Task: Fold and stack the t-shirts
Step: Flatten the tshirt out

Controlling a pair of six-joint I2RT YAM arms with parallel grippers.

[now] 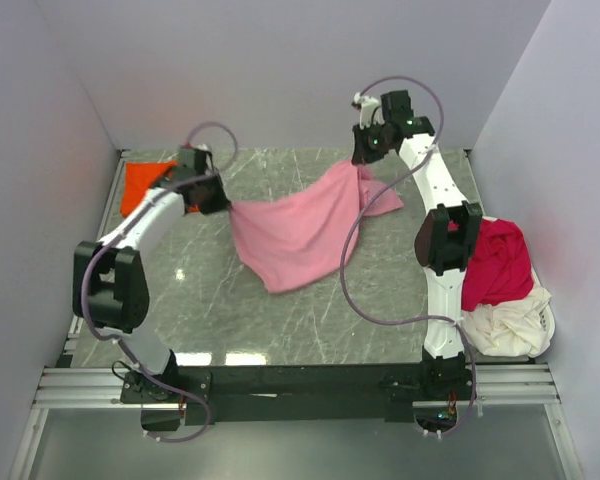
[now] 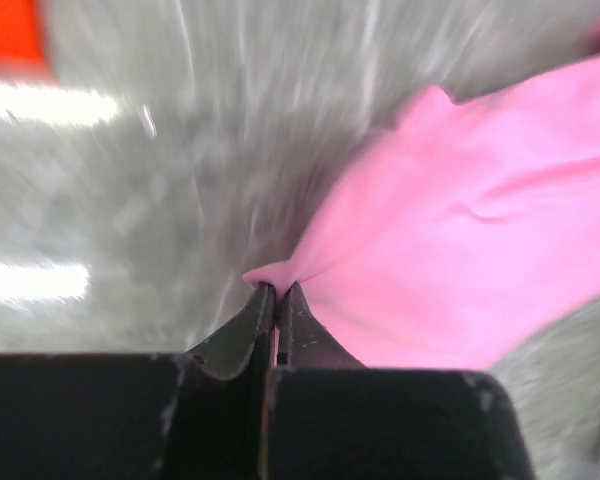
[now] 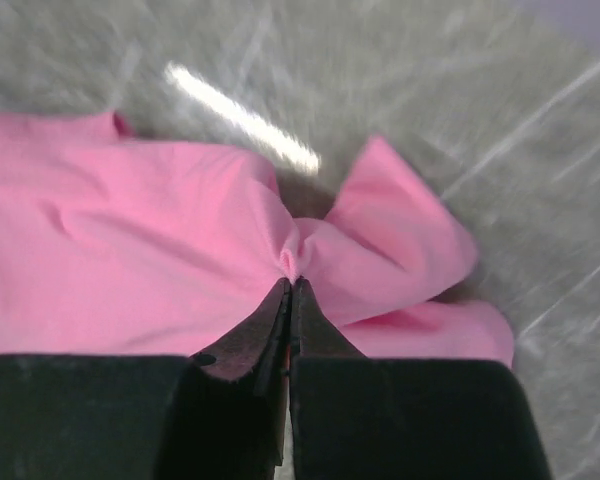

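A light pink t-shirt (image 1: 300, 235) hangs stretched between my two grippers over the middle of the marble table. My left gripper (image 1: 223, 203) is shut on its left edge, where a pinch of pink t-shirt (image 2: 450, 260) bunches at the tips of the left gripper (image 2: 276, 287). My right gripper (image 1: 363, 160) is shut on the upper right part, with the pink t-shirt (image 3: 160, 260) gathered into a fold at the tips of the right gripper (image 3: 291, 281). A folded orange-red t-shirt (image 1: 140, 184) lies at the far left.
A crimson t-shirt (image 1: 500, 262) and a cream t-shirt (image 1: 510, 322) lie heaped at the table's right edge beside the right arm. White walls close the back and both sides. A metal rail (image 1: 280, 385) runs along the near edge.
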